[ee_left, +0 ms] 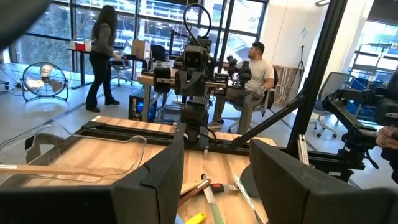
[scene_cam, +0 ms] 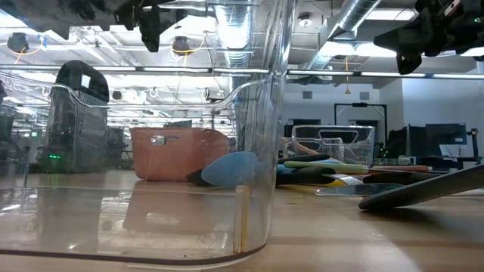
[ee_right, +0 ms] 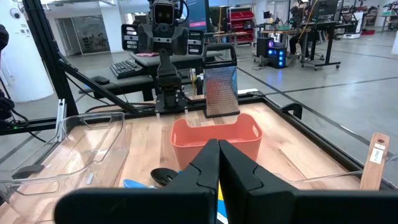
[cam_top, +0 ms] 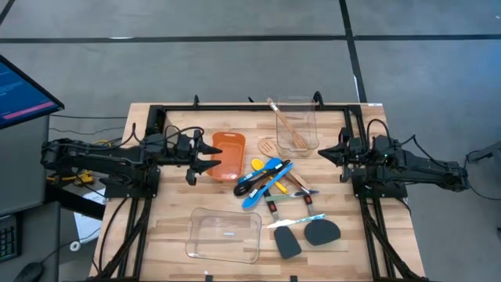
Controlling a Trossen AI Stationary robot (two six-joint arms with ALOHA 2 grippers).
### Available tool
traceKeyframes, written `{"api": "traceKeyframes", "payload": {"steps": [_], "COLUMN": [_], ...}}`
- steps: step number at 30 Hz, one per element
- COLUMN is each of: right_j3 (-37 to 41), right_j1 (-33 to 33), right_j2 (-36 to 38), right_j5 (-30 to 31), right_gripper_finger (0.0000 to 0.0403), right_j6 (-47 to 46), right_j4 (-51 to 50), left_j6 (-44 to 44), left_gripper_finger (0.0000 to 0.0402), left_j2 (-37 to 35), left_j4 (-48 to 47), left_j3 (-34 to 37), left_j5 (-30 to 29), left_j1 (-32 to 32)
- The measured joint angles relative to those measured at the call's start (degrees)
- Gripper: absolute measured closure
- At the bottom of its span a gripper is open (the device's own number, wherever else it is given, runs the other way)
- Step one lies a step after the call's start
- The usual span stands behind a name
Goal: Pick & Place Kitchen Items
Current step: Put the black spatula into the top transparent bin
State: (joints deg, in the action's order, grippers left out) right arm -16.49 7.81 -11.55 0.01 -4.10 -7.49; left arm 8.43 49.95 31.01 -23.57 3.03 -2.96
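The kitchen items lie in a heap (cam_top: 270, 176) at the table's middle: blue and yellow spoons, wooden spoons, slim dark-handled tools. Two black spatulas (cam_top: 304, 236) lie flat nearer the front edge. A wooden utensil (cam_top: 286, 124) leans inside the far clear container. My left gripper (cam_top: 210, 158) hovers open and level over the orange bin's left side, nothing between its fingers (ee_left: 155, 180). My right gripper (cam_top: 322, 153) hangs shut and level to the right of the heap, above the table, pointing at the bin (ee_right: 217, 140).
The orange bin (cam_top: 227, 155) stands left of the heap. One clear container (cam_top: 297, 125) stands at the far middle. Another clear container (cam_top: 223, 233) stands at the near left and fills the low view (scene_cam: 151, 174). People show in the room beyond the table.
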Motion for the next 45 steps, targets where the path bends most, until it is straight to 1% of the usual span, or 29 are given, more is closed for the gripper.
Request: {"api": "traceKeyframes", "payload": {"steps": [45], "right_j3": [0.0], "right_j1": [-0.02], "right_j2": [0.0], "right_j5": [0.0], "right_gripper_finger": [0.0402], "right_j6": [0.04], "right_j4": [-0.39], "left_j6": [0.0], "left_gripper_finger": [0.0233], "left_j2": [-0.04], "left_j4": [0.93], "left_j3": [0.0], "left_j5": [0.0], "left_j1": [0.0]}}
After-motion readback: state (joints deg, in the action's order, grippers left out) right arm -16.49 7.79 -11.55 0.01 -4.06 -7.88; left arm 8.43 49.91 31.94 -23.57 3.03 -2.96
